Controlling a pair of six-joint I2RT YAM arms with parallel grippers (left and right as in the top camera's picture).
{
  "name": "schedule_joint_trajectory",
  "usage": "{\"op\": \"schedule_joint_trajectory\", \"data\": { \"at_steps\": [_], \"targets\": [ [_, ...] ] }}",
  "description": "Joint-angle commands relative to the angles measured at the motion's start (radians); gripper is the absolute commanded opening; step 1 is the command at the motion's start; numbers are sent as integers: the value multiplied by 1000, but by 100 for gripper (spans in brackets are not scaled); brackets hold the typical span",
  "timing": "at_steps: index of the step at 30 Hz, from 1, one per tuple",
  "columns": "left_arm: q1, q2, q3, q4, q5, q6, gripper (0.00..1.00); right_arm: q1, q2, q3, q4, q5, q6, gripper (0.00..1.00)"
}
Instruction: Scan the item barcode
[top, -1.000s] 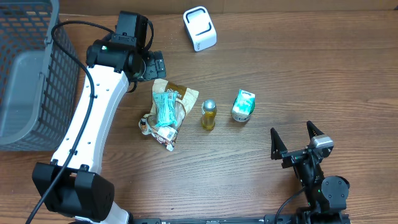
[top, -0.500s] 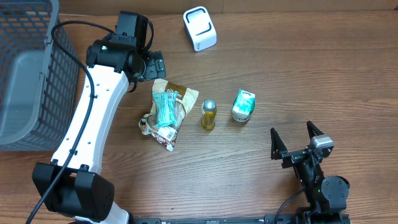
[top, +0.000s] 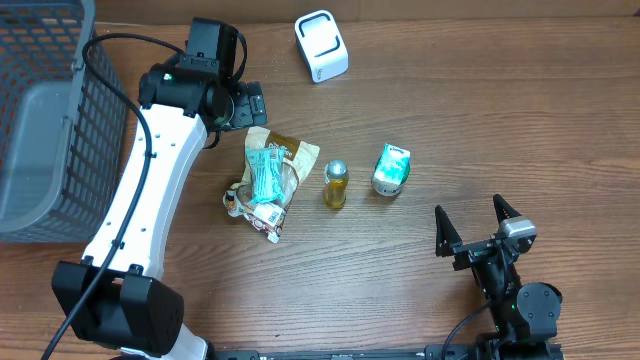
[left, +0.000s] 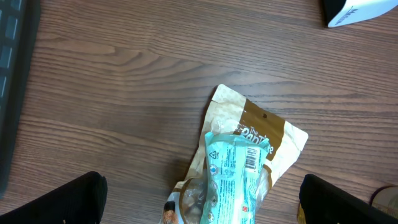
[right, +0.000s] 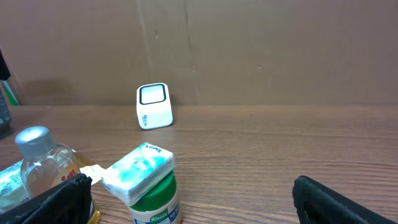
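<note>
We see the left gripper (left: 200, 186) hanging over the upper left part of the desk (top: 520, 110). Its jaws are spread wide and hold nothing. In the left wrist view only their two dark tips show, one at each bottom corner of the frame.

Between those tips, at lower centre, lies the teal packet (left: 233, 171). It rests flat on a brown and cream snack pouch (left: 249, 121), with a small white barcode label (left: 251, 158) facing up. In the overhead view the packet sits left of centre.

Just right of the packet is a small bottle (top: 335, 184) of yellow liquid with a silver cap. It is close to the pouch's edge, but we cannot tell if the two touch. Further right is a green and white tub (top: 391, 169), so the bottle comes between tub and packet.

The white scanner (top: 321, 46) sits at upper centre, well apart from all the goods. A grey mesh basket (top: 100, 110) fills the upper left, and a black cable (top: 110, 45) arcs across its right side to the left arm.

The right gripper (top: 468, 208) is at lower right, its jaws wide open and empty. In the right wrist view the tub is nearest at lower left, the bottle is at the left edge, and the scanner is beyond them by a cardboard wall (right: 280, 43).
</note>
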Motion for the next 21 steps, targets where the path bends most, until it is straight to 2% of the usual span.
{"op": "schedule_joint_trajectory", "data": {
  "at_steps": [1, 4, 11, 18, 21],
  "targets": [
    [-6, -12, 17, 0, -10, 15, 100, 0, -9, -11, 7, -18, 8, 100],
    [-6, -12, 17, 0, -10, 15, 100, 0, -9, -10, 17, -72, 109, 100],
    [-6, -12, 17, 0, -10, 15, 100, -1, -9, 47, 5, -135, 173, 100],
    [-6, -12, 17, 0, -10, 15, 100, -1, 29, 305, -193, -127, 205, 100],
    [-6, -12, 17, 0, -10, 15, 100, -2, 148, 492, -344, -117, 154, 100]
  ]
}}
